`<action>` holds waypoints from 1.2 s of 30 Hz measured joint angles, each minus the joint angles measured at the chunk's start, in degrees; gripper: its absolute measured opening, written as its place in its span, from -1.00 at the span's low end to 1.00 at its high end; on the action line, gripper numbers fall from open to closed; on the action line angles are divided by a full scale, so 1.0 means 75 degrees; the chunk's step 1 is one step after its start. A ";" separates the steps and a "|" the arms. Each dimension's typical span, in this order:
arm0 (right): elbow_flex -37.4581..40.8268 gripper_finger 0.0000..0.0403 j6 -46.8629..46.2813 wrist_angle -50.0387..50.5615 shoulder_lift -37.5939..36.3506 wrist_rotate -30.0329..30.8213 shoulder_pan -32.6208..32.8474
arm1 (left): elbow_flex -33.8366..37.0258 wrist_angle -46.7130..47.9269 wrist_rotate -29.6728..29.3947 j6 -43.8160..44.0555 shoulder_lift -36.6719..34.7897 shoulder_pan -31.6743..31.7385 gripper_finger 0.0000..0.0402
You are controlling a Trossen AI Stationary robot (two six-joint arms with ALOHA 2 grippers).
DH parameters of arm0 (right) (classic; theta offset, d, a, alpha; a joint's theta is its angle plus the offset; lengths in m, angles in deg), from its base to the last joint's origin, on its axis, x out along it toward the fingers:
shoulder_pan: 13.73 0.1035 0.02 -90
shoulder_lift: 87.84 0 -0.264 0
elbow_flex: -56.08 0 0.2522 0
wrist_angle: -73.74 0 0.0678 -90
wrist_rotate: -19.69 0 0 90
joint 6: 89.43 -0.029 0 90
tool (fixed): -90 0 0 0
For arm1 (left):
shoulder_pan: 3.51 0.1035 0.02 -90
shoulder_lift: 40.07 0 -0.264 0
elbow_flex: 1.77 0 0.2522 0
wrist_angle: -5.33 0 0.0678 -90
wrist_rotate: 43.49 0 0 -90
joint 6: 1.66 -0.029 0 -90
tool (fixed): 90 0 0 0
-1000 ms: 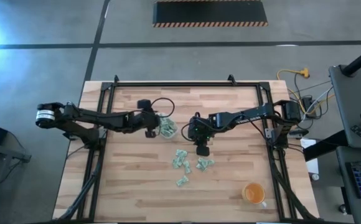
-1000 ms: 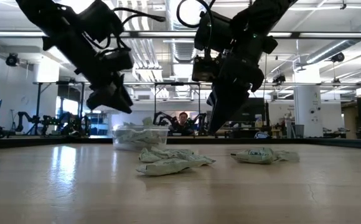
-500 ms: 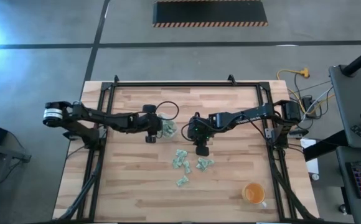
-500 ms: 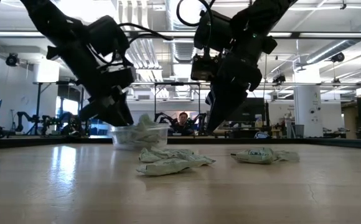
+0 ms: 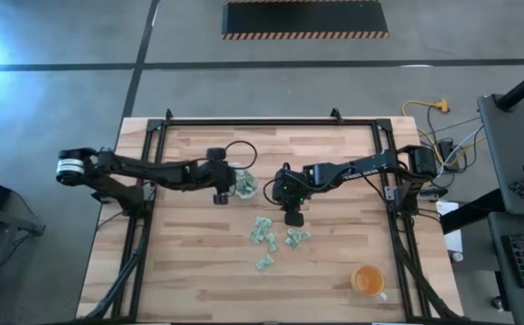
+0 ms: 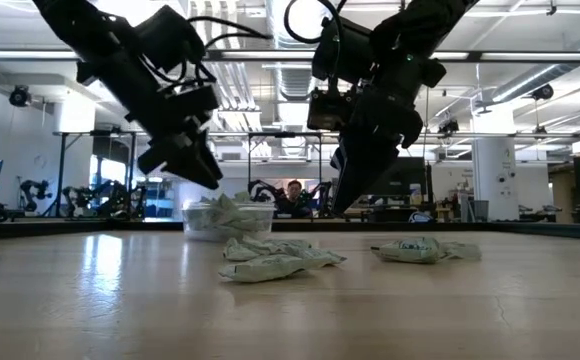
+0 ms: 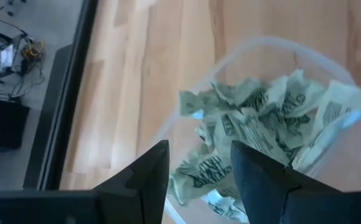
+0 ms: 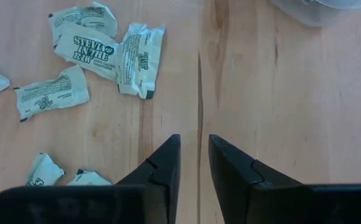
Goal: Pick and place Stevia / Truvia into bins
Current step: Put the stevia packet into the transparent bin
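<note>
The clear bin (image 5: 244,185) stands on the table left of centre, with crumpled green-and-white Stevia packets (image 7: 255,124) piled in it up to its rim (image 7: 280,46). My left gripper (image 7: 199,180) hovers open just above the bin's left side (image 6: 205,178), with nothing between its fingers. Several more packets (image 5: 271,236) lie loose on the wood nearer the front (image 6: 275,262). My right gripper (image 8: 194,155) hangs above bare wood between the bin and those packets (image 8: 106,43). It points steeply down and is narrowly open and empty (image 5: 293,217).
An orange cup (image 5: 369,282) with a handle stands near the front right corner. A black frame (image 5: 271,122) runs round the table's back and sides. In the low view, a person shows in the room far behind the table.
My left gripper dipped toward the bin and then came up a little again, its wrist tipping on the way. It stayed open. My right gripper has kept its place.
</note>
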 joint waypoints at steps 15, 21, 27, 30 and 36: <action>0.0500 -0.60 -0.0874 0.0301 0.0001 -0.2017 0.0769 | 0.0076 0.1751 0.0065 0.1008 -0.2015 -0.0595 -0.23; 0.0682 -0.59 -0.1158 0.0173 0.0001 -0.2011 0.1238 | 0.0111 0.1857 0.0067 0.1167 -0.2335 -0.0781 -0.23; 0.0834 -0.64 -0.1283 0.0019 0.0001 -0.0942 0.1469 | 0.0125 0.1826 0.0067 0.1166 -0.2213 -0.0793 -0.23; 0.0815 -0.66 -0.1530 0.0044 -0.0004 -0.0320 0.1454 | 0.0128 0.1793 0.0062 0.1163 -0.2112 -0.0793 -0.23; 0.0694 -0.64 -0.1475 0.0128 -0.0001 -0.0175 0.1457 | 0.0134 0.1824 0.0065 0.1137 -0.1951 -0.0787 -0.23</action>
